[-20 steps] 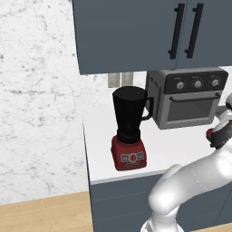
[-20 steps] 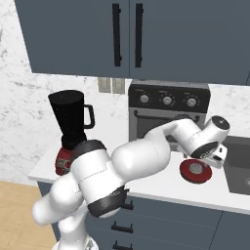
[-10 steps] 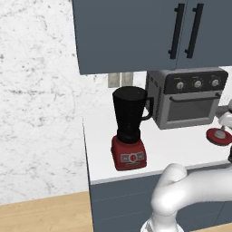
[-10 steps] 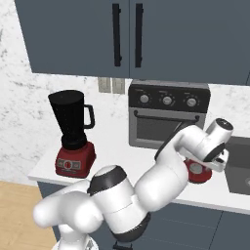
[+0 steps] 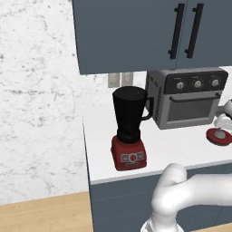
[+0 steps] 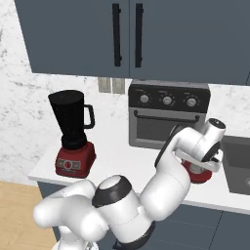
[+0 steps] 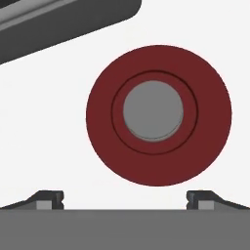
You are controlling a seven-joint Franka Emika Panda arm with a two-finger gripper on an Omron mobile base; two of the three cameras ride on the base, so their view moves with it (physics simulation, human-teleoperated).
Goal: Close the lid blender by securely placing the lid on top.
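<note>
I see my gripper, fingers spread wide (nothing between them), poised above the lid on the counter, well right of the blender.

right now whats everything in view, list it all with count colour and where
blender: 1, black jar on red base, left part of the counter, no lid on it
lid: 1, red with grey centre cap, flat on the counter in front of the toaster oven's right end
toaster oven: 1, grey, back of the counter, right of the blender
counter: 1, white
upper cabinets: dark blue-grey, black handles
sink: 1, dark, far right
gripper: 1, dark fingertips, open, over the lid
</note>
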